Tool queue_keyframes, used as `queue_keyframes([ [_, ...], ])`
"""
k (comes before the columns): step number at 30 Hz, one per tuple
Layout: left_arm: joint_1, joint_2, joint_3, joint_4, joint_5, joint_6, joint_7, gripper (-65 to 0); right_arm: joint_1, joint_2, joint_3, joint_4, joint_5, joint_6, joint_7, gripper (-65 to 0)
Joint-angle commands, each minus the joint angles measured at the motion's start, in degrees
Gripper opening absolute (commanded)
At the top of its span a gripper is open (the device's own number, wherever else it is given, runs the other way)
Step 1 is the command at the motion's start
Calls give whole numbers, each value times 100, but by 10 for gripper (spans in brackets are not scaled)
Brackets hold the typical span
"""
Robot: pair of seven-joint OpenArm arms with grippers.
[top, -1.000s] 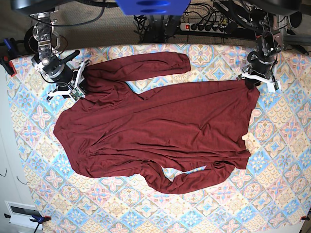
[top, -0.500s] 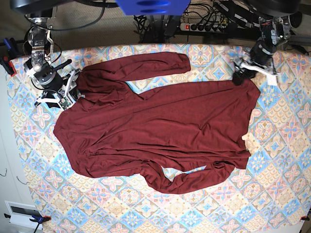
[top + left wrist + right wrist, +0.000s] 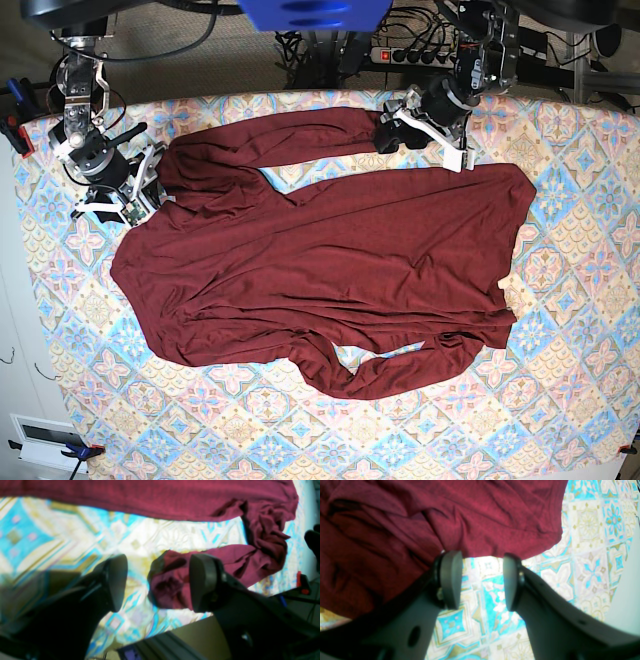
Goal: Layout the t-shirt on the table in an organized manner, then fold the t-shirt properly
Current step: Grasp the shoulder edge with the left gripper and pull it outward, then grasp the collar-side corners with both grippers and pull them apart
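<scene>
The dark maroon t-shirt (image 3: 330, 250) lies spread on the tiled table (image 3: 580, 250), one long sleeve stretched along the far edge and the other bunched at the near hem. My left gripper (image 3: 392, 133) is open at the far sleeve's cuff. In the left wrist view the crumpled cuff (image 3: 172, 587) lies between the open fingers (image 3: 117, 582) of that gripper (image 3: 160, 582). My right gripper (image 3: 140, 185) is open beside the shirt's left shoulder. In the right wrist view this gripper (image 3: 480, 580) is empty over bare table (image 3: 590, 542), just off the shirt's edge (image 3: 445, 517).
A power strip (image 3: 420, 55) and cables lie behind the table's far edge. Clamps hold the cloth at the left corners (image 3: 15, 130) (image 3: 80, 452). A white box (image 3: 45, 440) sits on the floor at the near left.
My left arm has moved left along the far edge, from the shirt's right corner to the far sleeve's cuff. My right gripper drew back left off the shoulder, then stayed still.
</scene>
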Motion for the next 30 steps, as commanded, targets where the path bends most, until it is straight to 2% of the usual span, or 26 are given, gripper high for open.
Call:
queue_keyframes([
  [1, 44, -8, 165, -28, 45, 53, 169, -266, 55, 89, 64, 103, 43, -61, 108, -399],
  [16, 53, -8, 1000, -247, 98, 53, 169, -275, 38, 81, 64, 112, 43, -61, 99, -399],
  [18, 35, -8, 982, -370, 107, 53, 169, -346, 38, 81, 64, 112, 43, -61, 99, -399],
  [20, 35, -35, 956, -397, 107, 53, 160, -482, 38, 81, 64, 112, 43, -61, 108, -399],
  [22, 9, -52, 894, -397, 98, 53, 160, -650, 38, 81, 64, 112, 43, -61, 108, -399],
  [26, -70, -333, 551, -362, 10, 53, 169, -650, 38, 81, 64, 112, 43, -61, 108, -400],
  [30, 27, -624, -82, 157, -236, 53, 195, -650, 38, 81, 64, 112, 43, -61, 117, -400],
])
